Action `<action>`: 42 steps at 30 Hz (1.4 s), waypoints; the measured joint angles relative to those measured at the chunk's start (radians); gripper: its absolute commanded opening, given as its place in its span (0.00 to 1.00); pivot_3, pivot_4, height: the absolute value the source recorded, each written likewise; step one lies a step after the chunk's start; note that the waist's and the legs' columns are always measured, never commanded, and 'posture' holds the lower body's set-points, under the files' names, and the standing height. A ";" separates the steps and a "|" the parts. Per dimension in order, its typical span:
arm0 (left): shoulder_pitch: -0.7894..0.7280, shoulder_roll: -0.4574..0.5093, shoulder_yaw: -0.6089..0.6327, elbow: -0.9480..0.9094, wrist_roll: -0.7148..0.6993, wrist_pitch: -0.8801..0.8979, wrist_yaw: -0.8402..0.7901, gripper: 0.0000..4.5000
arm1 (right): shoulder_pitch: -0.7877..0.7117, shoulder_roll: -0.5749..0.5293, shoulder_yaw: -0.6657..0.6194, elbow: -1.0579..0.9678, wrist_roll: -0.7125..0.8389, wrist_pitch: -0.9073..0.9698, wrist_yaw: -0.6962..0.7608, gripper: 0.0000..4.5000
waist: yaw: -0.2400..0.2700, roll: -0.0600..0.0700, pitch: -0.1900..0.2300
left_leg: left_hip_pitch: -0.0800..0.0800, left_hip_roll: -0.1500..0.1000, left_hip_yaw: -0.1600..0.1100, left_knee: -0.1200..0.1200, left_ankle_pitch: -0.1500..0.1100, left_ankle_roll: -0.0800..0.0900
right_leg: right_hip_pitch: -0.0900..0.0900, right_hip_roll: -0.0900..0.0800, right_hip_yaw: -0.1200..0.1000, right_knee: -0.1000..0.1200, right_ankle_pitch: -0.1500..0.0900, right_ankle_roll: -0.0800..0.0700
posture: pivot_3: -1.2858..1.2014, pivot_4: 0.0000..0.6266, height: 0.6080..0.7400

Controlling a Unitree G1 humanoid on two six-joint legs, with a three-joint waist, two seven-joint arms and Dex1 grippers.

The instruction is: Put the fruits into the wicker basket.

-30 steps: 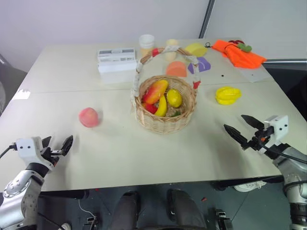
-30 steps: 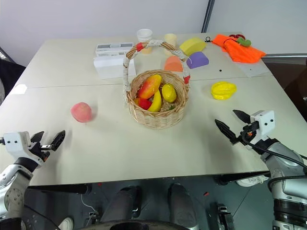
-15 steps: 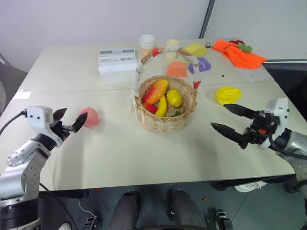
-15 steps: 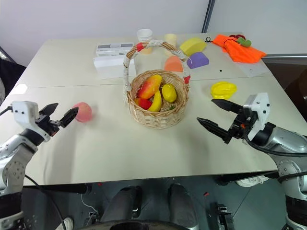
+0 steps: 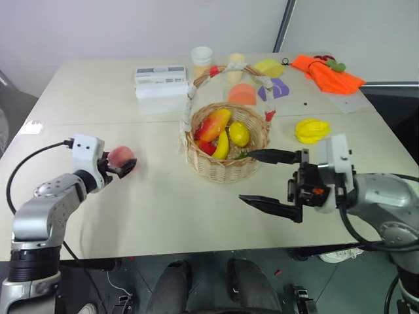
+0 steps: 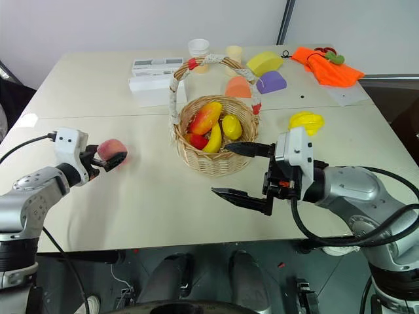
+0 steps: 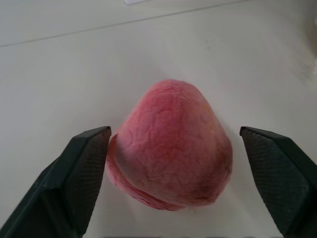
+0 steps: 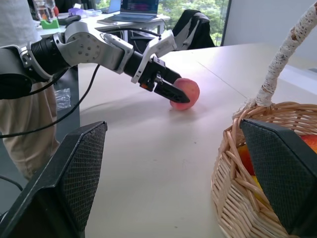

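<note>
From the head camera, a pale cream worktop made of two slabs meeting at a seam stands against a plain white wall, with a grey post rising behind its far edge. The round pink-red peach lies on the worktop's left part, and the left gripper reaches it with a black finger on either side. Near the middle stands the round tan woven wicker basket with its tall white-wrapped handle, already holding a mango, a banana and a lemon. The glossy yellow ridged starfruit lies well to the basket's right. The right gripper hovers just in front of the basket, its jaws spread wide and holding nothing. At the back lie a white box, two pale cups, yellow, purple and orange wedge blocks, and an orange cloth. In the left wrist view the peach sits on the bare surface between the two fingers; the jaws are still wide open about it, one finger at its skin, the other with a gap (not yet a firm hold). The right wrist view looks across the worktop past the basket rim to the left gripper at the peach, with a desk, a laptop, a dark chair and a bright window beyond.
</note>
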 measured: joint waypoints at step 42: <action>-0.239 -0.046 -0.301 -0.202 -0.125 -0.062 -0.371 0.99 | -0.189 -0.013 0.169 0.764 -0.791 -0.277 -0.455 1.00 | -0.001 -0.001 0.002 | -0.003 -0.001 0.006 0.010 -0.002 0.003 | 0.001 0.001 0.002 0.002 0.001 0.003 | 0.52 0.24 1.00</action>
